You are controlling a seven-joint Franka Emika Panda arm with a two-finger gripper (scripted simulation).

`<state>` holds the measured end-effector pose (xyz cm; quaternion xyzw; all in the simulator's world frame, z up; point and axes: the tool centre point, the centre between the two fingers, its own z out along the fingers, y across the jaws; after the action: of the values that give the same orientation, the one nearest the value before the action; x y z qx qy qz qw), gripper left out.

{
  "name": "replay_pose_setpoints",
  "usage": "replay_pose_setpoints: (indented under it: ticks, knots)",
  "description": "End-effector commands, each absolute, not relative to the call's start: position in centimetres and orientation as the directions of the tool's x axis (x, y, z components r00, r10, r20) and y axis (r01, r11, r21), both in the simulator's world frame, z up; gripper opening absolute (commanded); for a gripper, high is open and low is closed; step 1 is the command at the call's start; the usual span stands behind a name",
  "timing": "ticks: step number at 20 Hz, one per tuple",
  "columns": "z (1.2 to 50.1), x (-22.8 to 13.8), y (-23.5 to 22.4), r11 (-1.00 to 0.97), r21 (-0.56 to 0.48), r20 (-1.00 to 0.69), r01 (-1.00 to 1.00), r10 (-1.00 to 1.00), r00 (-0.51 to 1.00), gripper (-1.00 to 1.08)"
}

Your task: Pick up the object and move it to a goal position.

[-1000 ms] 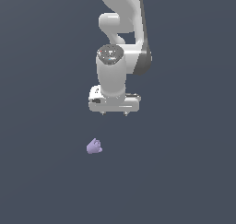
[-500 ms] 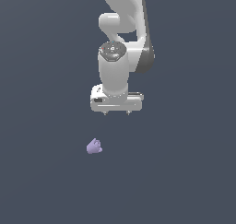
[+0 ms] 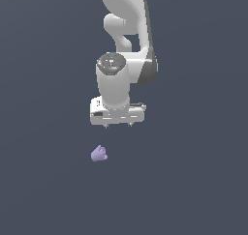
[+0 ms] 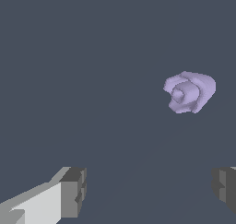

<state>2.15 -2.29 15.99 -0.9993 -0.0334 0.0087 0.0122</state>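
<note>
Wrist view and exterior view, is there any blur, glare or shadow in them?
Exterior view: sharp, flat lighting, soft shading on the white arm, no cast shadow under the purple blob. Wrist view: crisp too, the blob shows gentle shading, the open gripper is cut off by the frame edge, no glare.

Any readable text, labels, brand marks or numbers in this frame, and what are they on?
None. The white gripper and the arm carry no lettering or logo in either view. The small purple lump has only bumps, no marks. The dark grey floor is plain.
</note>
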Motion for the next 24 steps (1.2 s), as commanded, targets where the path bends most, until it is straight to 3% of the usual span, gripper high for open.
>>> replay_pose_setpoints:
  ticks: [1,12,24]
  knots:
    - [15.3,3.1,-3.2,-0.995,-0.022,-0.015,0.098,0.098,0.995,1.0]
    - [11.1,8.0,-8.7,-0.961,-0.008,-0.004,0.278,0.278,0.961,1.0]
    - [8.6,9.8,-11.8,-0.931,0.0,0.0,0.365,0.365,0.931,1.0]
